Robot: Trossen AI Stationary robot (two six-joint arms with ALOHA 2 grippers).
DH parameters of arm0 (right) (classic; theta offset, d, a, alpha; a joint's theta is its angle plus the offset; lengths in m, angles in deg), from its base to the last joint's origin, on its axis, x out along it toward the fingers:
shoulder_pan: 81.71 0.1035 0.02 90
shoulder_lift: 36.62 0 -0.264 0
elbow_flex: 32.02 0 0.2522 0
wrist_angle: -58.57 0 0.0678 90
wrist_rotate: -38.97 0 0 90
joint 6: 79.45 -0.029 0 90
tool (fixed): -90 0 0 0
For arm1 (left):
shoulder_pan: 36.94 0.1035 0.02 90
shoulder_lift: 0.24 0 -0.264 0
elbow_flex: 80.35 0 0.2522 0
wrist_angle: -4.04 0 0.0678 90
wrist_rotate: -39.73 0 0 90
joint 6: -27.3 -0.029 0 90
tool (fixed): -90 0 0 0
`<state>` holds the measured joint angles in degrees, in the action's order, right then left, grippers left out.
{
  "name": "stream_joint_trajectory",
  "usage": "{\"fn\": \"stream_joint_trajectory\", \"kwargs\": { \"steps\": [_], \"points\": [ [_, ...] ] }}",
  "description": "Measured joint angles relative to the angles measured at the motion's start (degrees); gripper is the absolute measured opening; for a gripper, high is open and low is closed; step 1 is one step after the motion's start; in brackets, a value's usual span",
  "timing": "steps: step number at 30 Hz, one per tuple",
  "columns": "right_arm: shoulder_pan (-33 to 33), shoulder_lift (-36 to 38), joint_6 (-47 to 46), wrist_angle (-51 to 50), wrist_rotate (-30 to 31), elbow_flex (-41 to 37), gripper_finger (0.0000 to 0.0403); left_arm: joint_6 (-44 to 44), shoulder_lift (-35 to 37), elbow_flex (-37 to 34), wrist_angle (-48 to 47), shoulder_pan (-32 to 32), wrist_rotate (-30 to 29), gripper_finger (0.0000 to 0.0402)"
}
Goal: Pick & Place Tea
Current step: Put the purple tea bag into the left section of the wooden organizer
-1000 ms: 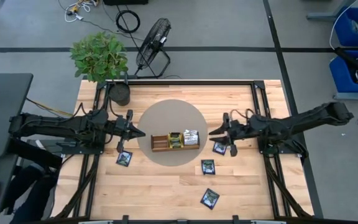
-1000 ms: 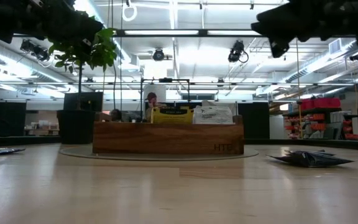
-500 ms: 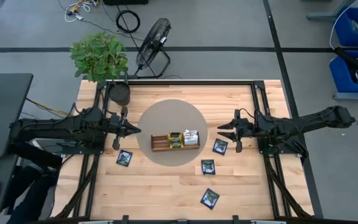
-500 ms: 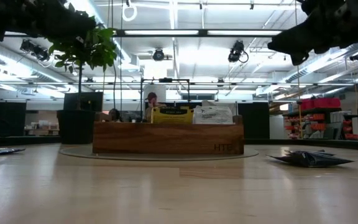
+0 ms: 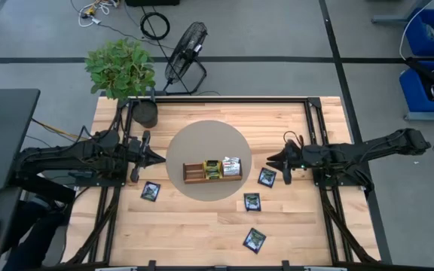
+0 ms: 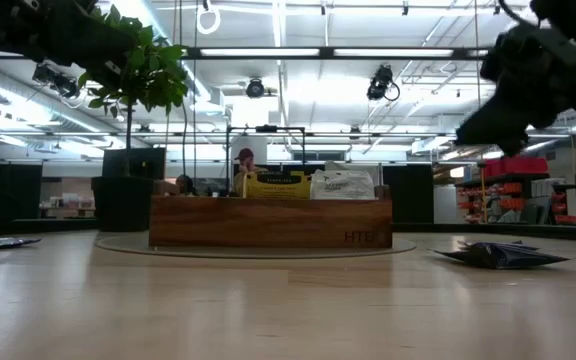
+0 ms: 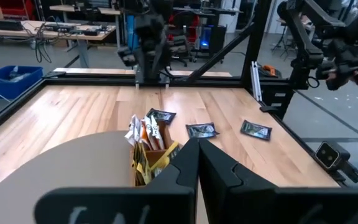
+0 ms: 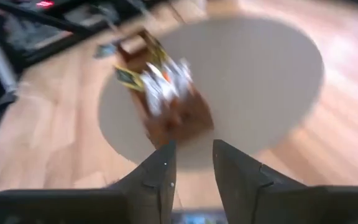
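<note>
I count four black tea sachets loose on the table: one (image 5: pixel 151 191) left of the tray, three to its right (image 5: pixel 267 178), (image 5: pixel 252 202), (image 5: pixel 255 239); one wooden tray (image 5: pixel 194 174) holding yellow (image 5: pixel 212 168) and white sachets (image 5: pixel 231 165), number unclear; one round mat (image 5: pixel 209 135); one potted plant (image 5: pixel 123 71); one fan (image 5: pixel 186 45); two arms.

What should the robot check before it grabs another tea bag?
1. Right gripper empty, fingers apart: ok.
2. Left gripper empty and shut, waiting left of the round mat: ok.
3. Loose black tea bags on the table: four, the nearest just below the right gripper: ok.
4. Wooden tray has a free compartment at its left end: ok.
5. Yellow sachets and white sachets sit upright in the tray: ok.
6. Right gripper lined up over a tea bag: not ok.
</note>
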<state>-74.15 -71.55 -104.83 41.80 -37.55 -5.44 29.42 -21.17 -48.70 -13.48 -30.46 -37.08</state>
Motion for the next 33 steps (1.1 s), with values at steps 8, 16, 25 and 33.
{"fn": "stream_joint_trajectory", "kwargs": {
  "steps": [8, 16, 25, 33],
  "points": [
    [-0.89, -0.03, -17.84, -12.39, 0.32, 0.0, 0.0116, -1.33, -0.02, 0.0, 0.01, 0.0, 0.0, 0.0014],
    [-1.58, -2.25, -22.11, -18.98, -2.5, 0.0, 0.0169, -1.44, -0.02, 0.0, 0.01, 0.0, 0.0, 0.0014],
    [-1.58, -10.55, -26.35, -18.1, -3.99, 0.0, 0.0219, -1.46, -0.02, 0.0, -0.01, 0.0, 0.0, 0.0014],
    [-1.58, -15.95, -28.38, -13.83, -6.02, 0.0, 0.0219, -1.44, -0.02, 0.0, -0.04, 0.0, 0.0, 0.0014]
  ]
}}
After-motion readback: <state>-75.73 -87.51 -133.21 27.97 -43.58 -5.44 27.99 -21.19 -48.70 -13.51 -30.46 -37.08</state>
